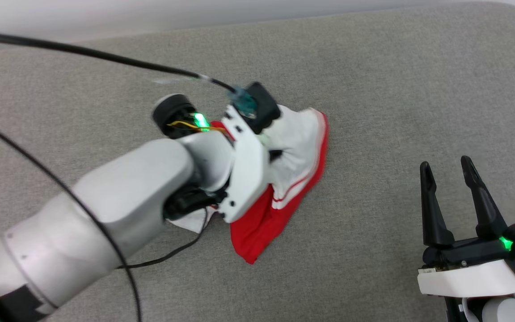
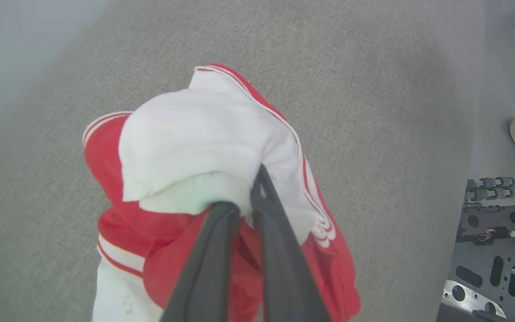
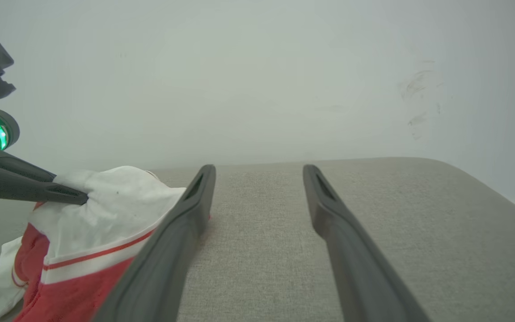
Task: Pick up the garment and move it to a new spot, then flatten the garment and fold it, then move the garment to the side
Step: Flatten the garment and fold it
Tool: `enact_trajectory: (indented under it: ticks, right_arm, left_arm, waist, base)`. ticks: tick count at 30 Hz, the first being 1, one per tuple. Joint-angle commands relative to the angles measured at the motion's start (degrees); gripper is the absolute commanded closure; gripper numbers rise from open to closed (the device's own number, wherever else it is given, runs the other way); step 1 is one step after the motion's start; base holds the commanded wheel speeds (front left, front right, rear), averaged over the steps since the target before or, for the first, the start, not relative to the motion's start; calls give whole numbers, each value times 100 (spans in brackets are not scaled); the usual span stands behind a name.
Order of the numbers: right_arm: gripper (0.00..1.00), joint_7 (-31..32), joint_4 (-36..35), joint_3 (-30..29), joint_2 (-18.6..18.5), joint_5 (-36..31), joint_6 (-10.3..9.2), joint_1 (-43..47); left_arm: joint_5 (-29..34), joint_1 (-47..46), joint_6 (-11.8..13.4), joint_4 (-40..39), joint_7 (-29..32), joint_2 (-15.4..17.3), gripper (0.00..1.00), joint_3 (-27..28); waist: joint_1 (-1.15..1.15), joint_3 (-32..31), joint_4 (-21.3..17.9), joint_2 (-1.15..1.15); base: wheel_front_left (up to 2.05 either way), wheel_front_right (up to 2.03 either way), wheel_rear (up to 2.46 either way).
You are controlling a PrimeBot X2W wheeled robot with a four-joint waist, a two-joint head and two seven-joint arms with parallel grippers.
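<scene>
The left fingers [image 2: 280, 237] pinch a white fold atop the T-shirt [image 2: 204, 134]; the right fingers [image 1: 432, 205] stand apart near it. Limp, light cloth should droop; bunched seams seem the safest hold.

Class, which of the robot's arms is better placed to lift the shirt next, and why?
Left. The left tool is shut on the garment, at a white fold; the right tool stands open, apart from it.
</scene>
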Motion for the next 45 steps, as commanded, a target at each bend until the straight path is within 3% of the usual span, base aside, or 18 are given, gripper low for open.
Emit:
enact_trajectory:
  ticks: [1, 7, 12, 18, 23, 24, 28, 32, 38, 45]
  right_arm:
    - [0, -13, -18, -5, 3, -11, -2, -70]
    - [0, -13, -13, -72, 4, 20, -2, -97]
    - [0, -13, -5, -155, 4, 57, -2, -113]
    - [0, -13, 18, -177, 3, 64, -2, -126]
    - [0, -13, 56, -144, 3, 25, -2, -90]
    - [0, -13, 67, -144, 3, 13, -2, -62]
    - [0, -13, 103, -159, 3, -34, -2, 33]
    - [0, -13, 117, -176, 3, -54, -2, 125]
    - [0, -13, 128, -172, 3, -42, -2, 203]
    - [0, -13, 133, -138, 3, -28, -2, 245]
  left_arm:
    - [87, -81, -1, 73, -55, -116, 100, -31]
    - [431, 204, -1, 873, -293, -1056, 100, -254]
    - [725, 642, -1, 1364, -243, -1553, 100, -334]
    - [1207, 1330, -1, 1452, 209, -1820, 100, -361]
    - [1205, 1313, -1, 1489, -75, -1890, 97, -357]
    - [1220, 1229, -1, 1487, -236, -1913, 0, -351]
    - [1000, 1001, -1, 1537, -938, -2010, 0, -341]
    - [798, 699, -1, 1454, -1302, -1855, 0, -317]
    - [638, 204, -1, 1376, -1516, -1300, 0, -13]
    - [458, -136, 1, 1616, -936, -524, 0, 92]
  waist:
    - [0, 39, -46, 0]
    - [0, 143, -210, 0]
    - [0, 216, -308, 0]
    - [0, 265, -329, 0]
    - [0, 150, -233, 0]
    - [0, 104, -204, 0]
    - [0, -108, -81, 0]
    - [0, -294, 34, 0]
    - [0, -454, 136, 0]
    - [0, -516, 139, 0]
  base:
    - [0, 0, 0]
    - [0, 0, 0]
    - [0, 0, 0]
    - [0, 0, 0]
    - [0, 0, 0]
    - [0, 0, 0]
    - [0, 0, 0]
    - [0, 0, 0]
    - [0, 0, 0]
    - [0, 0, 0]
